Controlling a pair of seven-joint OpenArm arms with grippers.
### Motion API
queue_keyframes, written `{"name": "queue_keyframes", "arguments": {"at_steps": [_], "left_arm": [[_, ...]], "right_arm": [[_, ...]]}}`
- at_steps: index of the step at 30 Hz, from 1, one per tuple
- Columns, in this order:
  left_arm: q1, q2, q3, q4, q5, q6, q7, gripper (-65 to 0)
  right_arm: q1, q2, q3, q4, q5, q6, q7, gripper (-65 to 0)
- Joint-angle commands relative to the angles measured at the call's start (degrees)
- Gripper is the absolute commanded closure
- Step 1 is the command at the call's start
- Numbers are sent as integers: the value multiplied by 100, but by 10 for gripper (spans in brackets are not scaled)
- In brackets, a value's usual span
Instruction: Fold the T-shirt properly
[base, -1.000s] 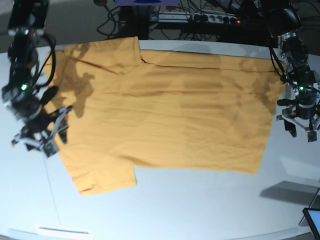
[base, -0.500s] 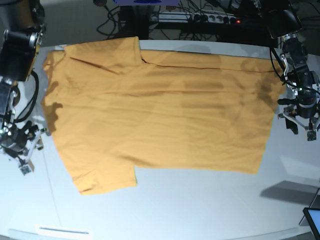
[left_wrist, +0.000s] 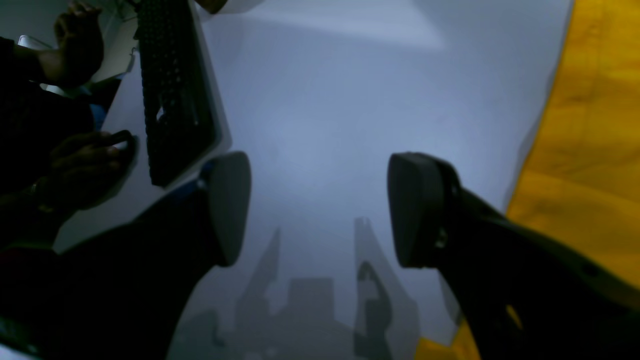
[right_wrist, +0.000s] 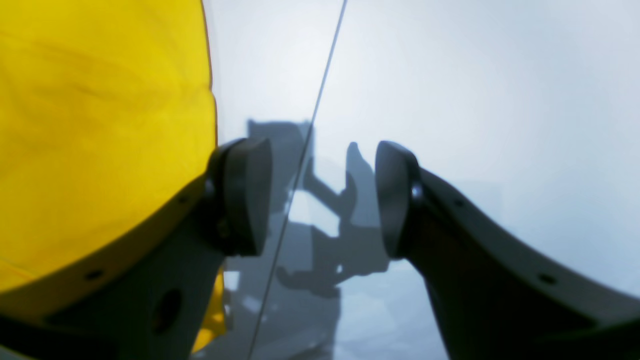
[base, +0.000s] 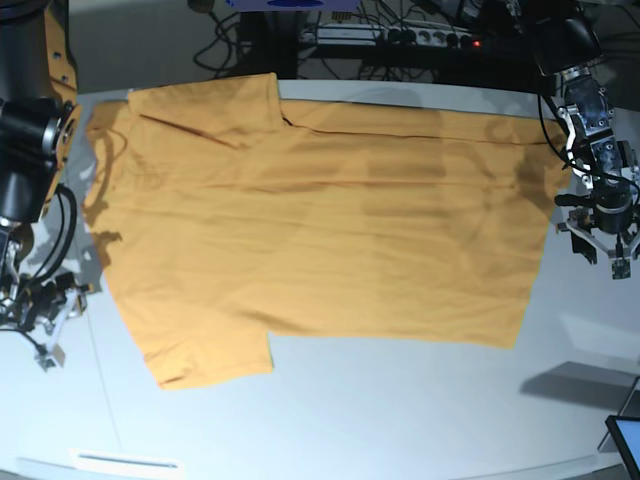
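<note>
The orange-yellow T-shirt (base: 320, 215) lies spread flat on the white table (base: 400, 400), one sleeve at the back left and one at the front left. My left gripper (base: 605, 255) hangs just off the shirt's right edge, open. In the left wrist view, only bare table shows between the left gripper (left_wrist: 320, 210) and its fingers, and the T-shirt (left_wrist: 590, 150) lies to the right. My right gripper (base: 45, 335) is off the shirt's left edge, low over the table. In the right wrist view, the right gripper (right_wrist: 320, 197) is open and empty, with the T-shirt (right_wrist: 100, 125) beside its left finger.
Cables and a power strip (base: 400, 35) run behind the table. A screen corner (base: 625, 440) sits at the front right and a white label strip (base: 125, 462) at the front left. The left wrist view shows a black keyboard (left_wrist: 170, 90) and a person's hands (left_wrist: 75, 45) beyond the table edge.
My right arm has swung away from the shirt's left edge, outward and toward the front of the table. My left arm has barely shifted. Both grippers keep the same opening.
</note>
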Motion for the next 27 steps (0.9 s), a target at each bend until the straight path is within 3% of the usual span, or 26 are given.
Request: {"name": "queue_keyframes", "arguments": {"at_steps": [1, 9, 13, 27], "left_arm": [[-66, -123, -33, 84, 35, 62, -149, -425], [-66, -114, -33, 84, 35, 62, -149, -425], [-57, -114, -33, 84, 35, 62, -149, -425], [180, -123, -76, 111, 35, 62, -175, -425]], "right_arm": [[180, 79, 41, -16, 30, 1, 49, -324], [233, 246, 6, -780, 1674, 1, -56, -325], [514, 325, -3, -1158, 2219, 1, -258, -325], [576, 307, -205, -1361, 2254, 1, 76, -324]]}}
